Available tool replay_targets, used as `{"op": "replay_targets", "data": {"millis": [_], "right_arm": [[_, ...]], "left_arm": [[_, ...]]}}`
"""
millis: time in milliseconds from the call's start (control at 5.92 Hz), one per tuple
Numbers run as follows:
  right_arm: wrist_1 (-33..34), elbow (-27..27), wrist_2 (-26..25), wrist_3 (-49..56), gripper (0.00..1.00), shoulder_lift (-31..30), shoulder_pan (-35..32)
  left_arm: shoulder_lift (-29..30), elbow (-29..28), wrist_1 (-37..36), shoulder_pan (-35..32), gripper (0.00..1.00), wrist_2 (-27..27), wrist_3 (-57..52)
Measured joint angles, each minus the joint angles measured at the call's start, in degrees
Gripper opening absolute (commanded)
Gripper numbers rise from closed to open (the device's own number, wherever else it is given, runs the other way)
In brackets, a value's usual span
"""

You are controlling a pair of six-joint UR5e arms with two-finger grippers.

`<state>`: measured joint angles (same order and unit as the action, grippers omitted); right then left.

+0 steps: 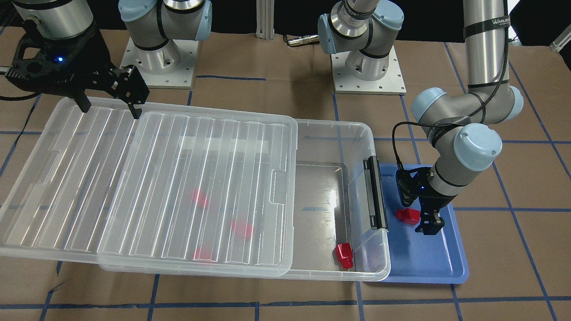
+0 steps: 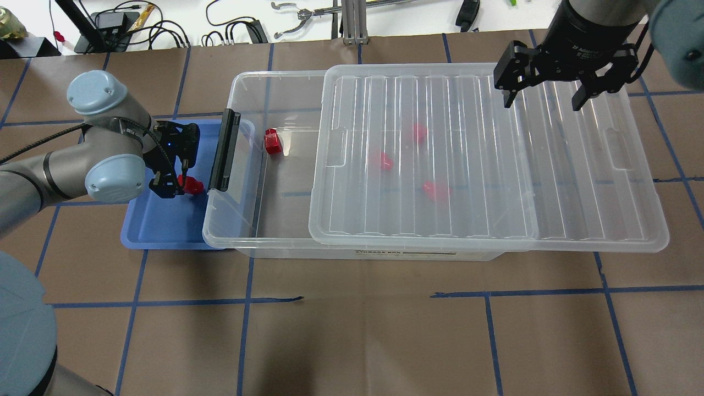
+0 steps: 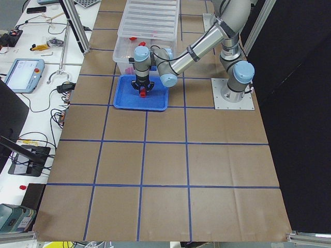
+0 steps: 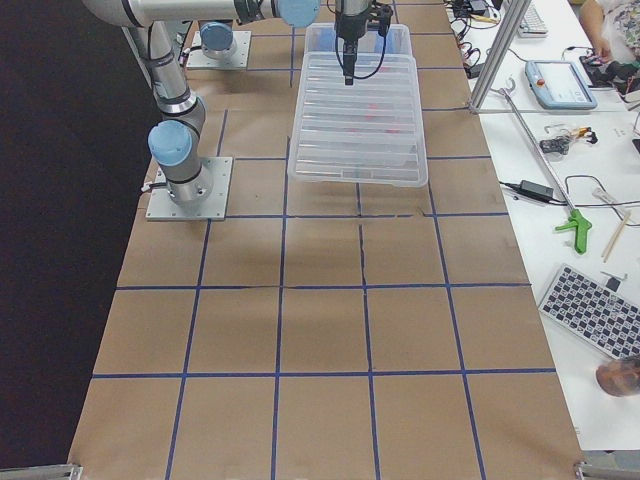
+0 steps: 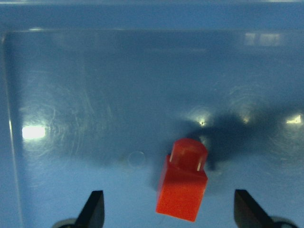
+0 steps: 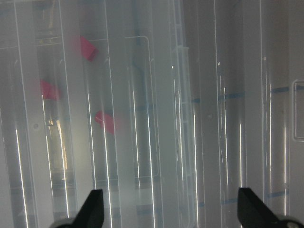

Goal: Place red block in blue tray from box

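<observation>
1. The drop-off looks complete. The block lies on the tray floor at the lower middle of the left wrist view, with its stub pointing up-frame. The left gripper has its fingers set wide on either side of the block, touching nothing.
2. I judge the next move to be a straight lift clear, so that neither finger nudges the block.
3. If more blocks are wanted, a spare block lies in the uncovered end of the box, at lower centre-right of the front view. It sits tight against the wall, which could crowd a finger.
4. The right gripper, at the upper right of the overhead view, hangs over the lid. Its fingers are spread and hold nothing.
5. Only the left wrist view shows clear space between the fingers and the block. In the front and overhead views the block merely sits beside the gripper.
6. Those two wide views do show the lid covering most of the box, with three blocks blurred beneath it.
7. The right wrist view shows only ribs and pink smears.
8. The side views are too small to settle the grip.
</observation>
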<state>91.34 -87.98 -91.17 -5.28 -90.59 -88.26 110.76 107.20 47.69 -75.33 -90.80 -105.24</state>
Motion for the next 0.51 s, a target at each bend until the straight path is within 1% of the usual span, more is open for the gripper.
{"op": "replay_targets", "data": {"millis": [169,338,507], "right_arm": [[0.2,0.0,-0.1,1.2,1.0,0.1,0.1],[0.4,0.0,-0.3,3.0,1.0,0.1,0.8],[0.3,0.0,-0.6,5.3,1.0,0.1,3.2]], "left_arm": [[-1.7,-4.5,7.1,-0.8,0.96,0.0,2.6],[-3.8,-9.6,16.1,-2.4,0.95,0.1,6.0],[-6.5,-14.2,25.0,-4.6,0.95,0.3,9.7]]}}
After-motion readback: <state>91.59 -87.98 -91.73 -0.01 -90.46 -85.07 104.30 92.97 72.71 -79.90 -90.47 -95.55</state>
